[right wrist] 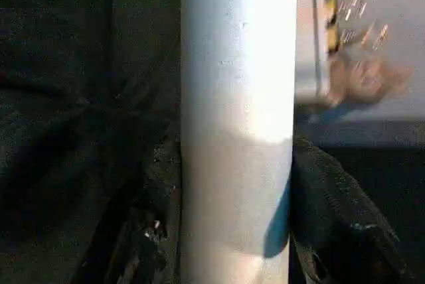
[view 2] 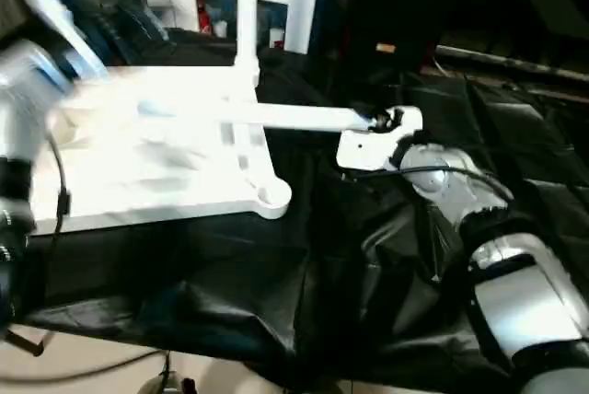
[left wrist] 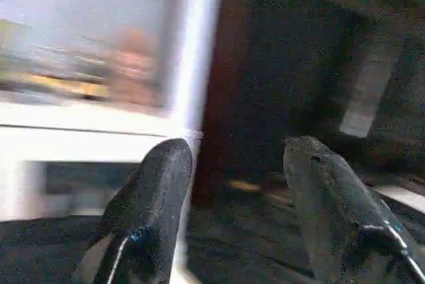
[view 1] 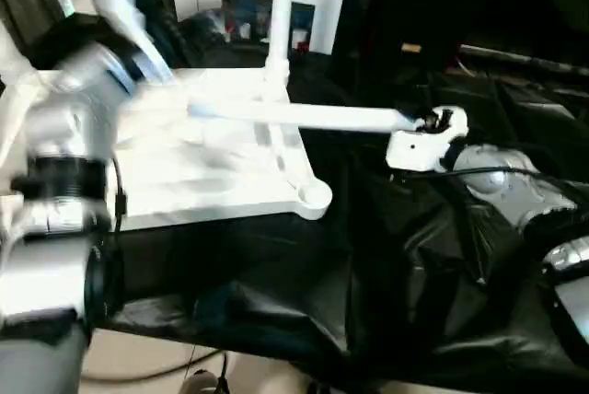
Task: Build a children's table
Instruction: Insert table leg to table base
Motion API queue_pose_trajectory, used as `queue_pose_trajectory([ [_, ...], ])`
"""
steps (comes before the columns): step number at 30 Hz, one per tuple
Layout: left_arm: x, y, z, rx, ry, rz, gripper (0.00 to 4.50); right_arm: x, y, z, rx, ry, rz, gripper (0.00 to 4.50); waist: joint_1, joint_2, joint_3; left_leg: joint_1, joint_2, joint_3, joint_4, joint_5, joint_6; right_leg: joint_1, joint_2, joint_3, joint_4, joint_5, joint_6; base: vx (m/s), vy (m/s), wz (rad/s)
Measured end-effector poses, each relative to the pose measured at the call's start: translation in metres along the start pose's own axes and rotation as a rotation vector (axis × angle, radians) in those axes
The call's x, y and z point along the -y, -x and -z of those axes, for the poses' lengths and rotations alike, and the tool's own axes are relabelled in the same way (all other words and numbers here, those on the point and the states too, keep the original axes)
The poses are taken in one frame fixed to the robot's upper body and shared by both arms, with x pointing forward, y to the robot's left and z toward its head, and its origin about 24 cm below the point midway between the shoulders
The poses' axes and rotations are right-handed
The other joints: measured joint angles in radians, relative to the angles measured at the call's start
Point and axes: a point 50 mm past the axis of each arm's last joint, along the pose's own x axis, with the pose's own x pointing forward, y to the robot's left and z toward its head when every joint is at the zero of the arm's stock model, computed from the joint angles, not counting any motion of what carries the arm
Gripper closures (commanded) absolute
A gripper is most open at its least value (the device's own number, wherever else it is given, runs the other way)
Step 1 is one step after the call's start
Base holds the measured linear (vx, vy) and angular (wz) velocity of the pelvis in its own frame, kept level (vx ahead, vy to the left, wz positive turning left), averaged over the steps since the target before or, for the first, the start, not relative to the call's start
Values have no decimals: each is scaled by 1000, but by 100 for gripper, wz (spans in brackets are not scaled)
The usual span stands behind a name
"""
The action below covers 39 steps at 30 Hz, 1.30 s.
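Right gripper (view 1: pixel 425 124): fingers clenched on one end of a white leg (view 1: pixel 304 116), tube seated between the pads in the right wrist view (right wrist: pixel 239 131), black fingers on both sides of it. Left gripper (left wrist: pixel 232 191): fingers apart, nothing between them, just dark backdrop and a white cabinet beyond.

Landmark = tabletop (view 1: pixel 212 178), lying underside-up on the black-draped work table (view 1: pixel 386 265).
- Held leg: above the tabletop, long axis roughly level, running across it from the right gripper just off the tabletop's right edge toward its middle; free end points to the robot's left, over the ribbed area.
- Second leg (view 1: pixel 279 7): already standing upright in the tabletop's far right corner socket.
- Near right corner socket (view 1: pixel 313 195): empty, just below and in front of the held leg.

Risks, my read:
- The grip is at the very end of a long tube, so there's a big lever arm. Any wrist motion swings the free end, which could knock the standing leg loose or scrape the ribs.
- Tube is smooth and tapered, so it could rotate or slide in the pads while being tipped upright.
- Leg has to go from level to vertical before socket entry. If it goes in tilted it jams on the rim or shoves the tabletop, which nothing holds down.
- Left arm (view 1: pixel 64 182) is blurred and high over the tabletop's left side, so there's a collision chance with the free end.
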Motion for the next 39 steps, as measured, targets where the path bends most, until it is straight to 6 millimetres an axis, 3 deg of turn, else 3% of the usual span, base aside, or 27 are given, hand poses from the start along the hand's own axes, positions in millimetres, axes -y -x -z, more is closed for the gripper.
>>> queue_pose_trajectory([
  [5, -12, 8, 7, -30, -70, -114, 189, -11, 3, 13, -71, -327, 60, 267, 8, 0, 0, -2, 0, 1, 2, -1, 2, -1, -1, 1, 0, 0, 0, 0, 0, 0],
  [11, -1, 4, 32, -84, -97, -105, 189, -8, -8, -5, 66, -919, 155, 268, 20, 0, 0, 0, 1, 2, 2, 0, 3, -1, -1, 0, 1, 1, -2, 0, 0, 0],
  [14, 17, -2, 42, -84, -54, -17, 189, -16, -8, -27, 274, -1244, 18, 268, 28, 0, 0, 0, 1, 2, 2, -1, 4, 0, -1, 0, 0, 1, -2, 0, 0, 0],
  [17, 44, -7, 60, -123, 16, 121, 189, -24, -3, -53, 451, -1400, -231, 268, 52, 0, 0, 0, 1, 3, 2, 2, 9, -1, -1, -1, 0, 2, -3, 0, 0, 0],
  [21, 74, -6, 70, -167, 90, 324, 189, -23, 5, -72, 581, -1491, -425, 268, 69, 0, 0, 1, 2, 3, 2, 1, 4, 0, -2, -1, 1, 2, -4, 0, 0, 0],
  [24, 98, -7, 66, -153, 186, 474, 155, -20, 11, -80, 639, -1587, -530, 268, 80, 0, 0, 2, 2, 2, 2, 3, 3, 1, -2, -2, 1, 3, -4, 0, 0, 0],
  [27, 120, -8, 66, -156, 246, 587, 151, -17, 20, -90, 696, -1630, -617, 268, 83, 0, 0, 2, 2, 2, 2, 4, 2, 3, -3, -2, 0, 3, -4, 0, 0, 0],
  [28, 125, -8, 66, -154, 274, 607, 124, -17, 22, -90, 696, -1640, -634, 268, 81, -1, 0, 2, 1, 3, 2, 4, 2, 3, -3, -1, 0, 3, -4, 0, 0, 0],
  [32, 141, -9, 62, -138, 392, 668, 111, -15, 27, -94, 704, -1645, -676, 268, 76, -1, 0, 2, 1, 2, 2, 5, 1, 3, -3, -2, 0, 3, -3, 0, 0, 0],
  [39, 148, -3, 55, -131, 528, 731, 36, -10, 32, -99, 734, -1631, -729, 268, 74, -1, -1, 1, 1, 2, 0, 5, 1, 2, -3, -2, 0, 2, -1, 0, 0, 0],
])
